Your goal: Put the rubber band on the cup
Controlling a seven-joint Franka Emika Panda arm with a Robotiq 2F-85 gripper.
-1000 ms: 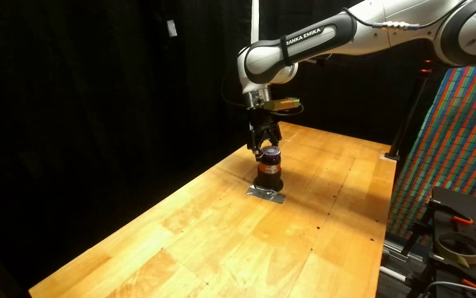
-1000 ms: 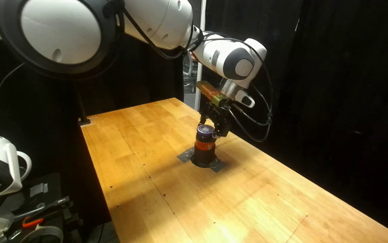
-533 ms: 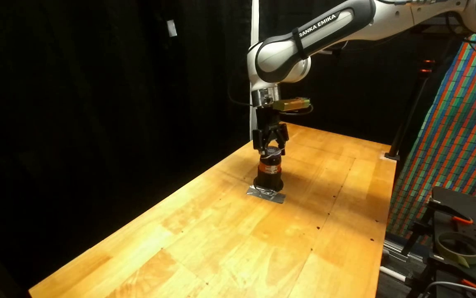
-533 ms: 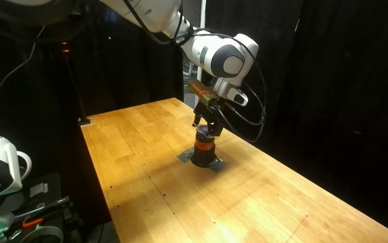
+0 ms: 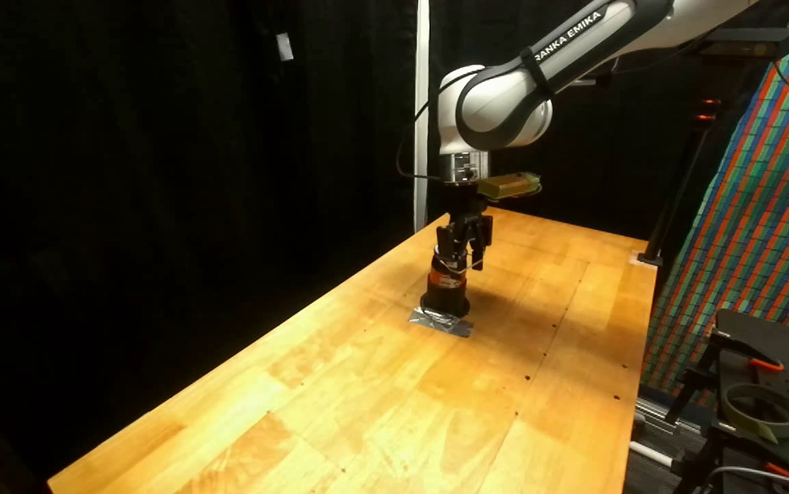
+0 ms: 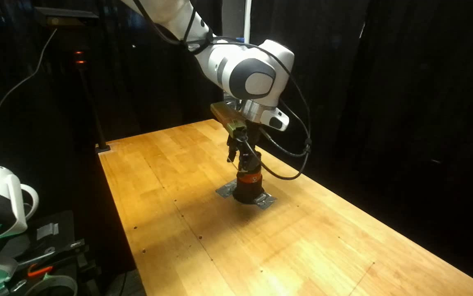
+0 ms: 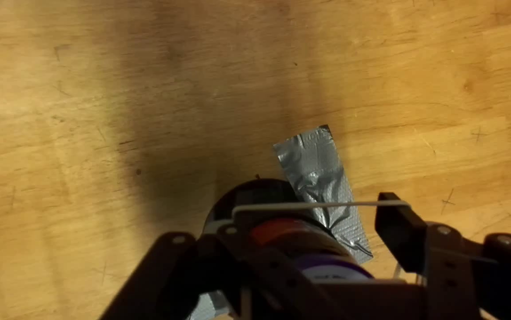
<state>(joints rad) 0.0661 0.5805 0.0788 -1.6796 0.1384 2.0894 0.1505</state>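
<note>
The cup (image 5: 446, 283) is a dark cylinder with an orange band, standing upright on the table; it also shows in an exterior view (image 6: 249, 177) and, with a purple-rimmed lid, in the wrist view (image 7: 291, 233). My gripper (image 5: 463, 261) is low at the cup's top, one finger against or overlapping the cup and the other beside it. In the wrist view the fingers (image 7: 322, 213) are apart. The thin pale rubber band (image 7: 309, 206) is stretched between them and crosses the cup's side; it shows as a thin line (image 5: 471, 266). Whether it fully encircles the cup is hidden.
Silver tape (image 5: 441, 321) holds the cup's base to the wooden table (image 5: 339, 398). A black stand (image 5: 652, 254) rises at a table corner. A dark side bench with a tape roll (image 5: 763, 410) stands beside the table.
My gripper has shifted across the cup, rightward in an exterior view. The rubber band has gone from above the lid to lower along the cup's side. The cup stayed in place.
</note>
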